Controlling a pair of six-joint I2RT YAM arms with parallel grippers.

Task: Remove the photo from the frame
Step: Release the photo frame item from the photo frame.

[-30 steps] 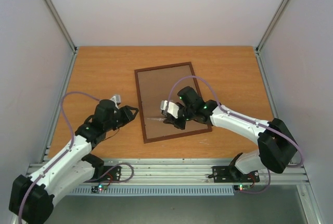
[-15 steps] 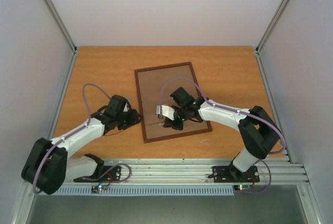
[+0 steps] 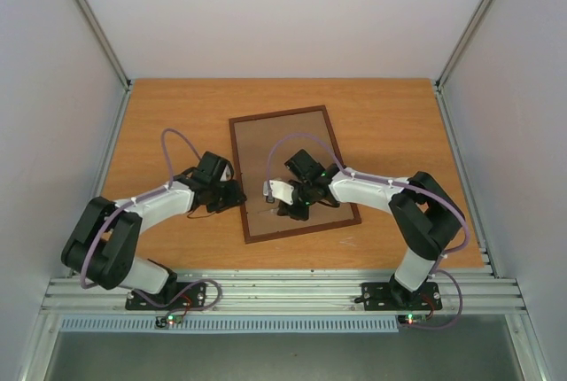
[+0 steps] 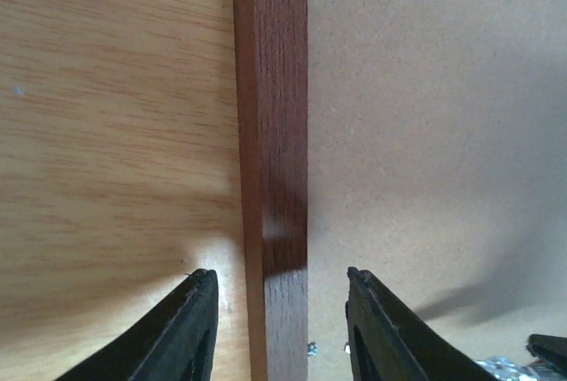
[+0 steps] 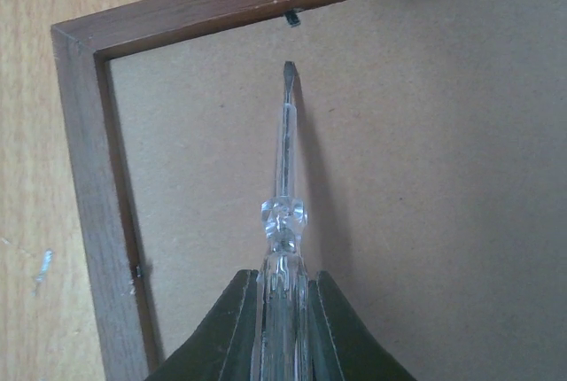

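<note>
The frame lies face down on the wooden table, its plain brown back up. The photo is hidden under that back. My left gripper is open and low, its jaws astride the frame's left wooden bar, one finger over the table and one over the back board; the gripper holds nothing. My right gripper is shut on a clear-handled screwdriver over the back board. The blade tip points at a small metal tab by the frame's bar, a little short of it.
A second small tab sits on the adjoining frame bar. A small pale scrap lies on the table by the frame's near right corner. White walls enclose the table on three sides, and an aluminium rail runs along the near edge.
My left arm has reached right to the frame's left bar and now straddles it. My right gripper with the screwdriver has come down over the back board.
</note>
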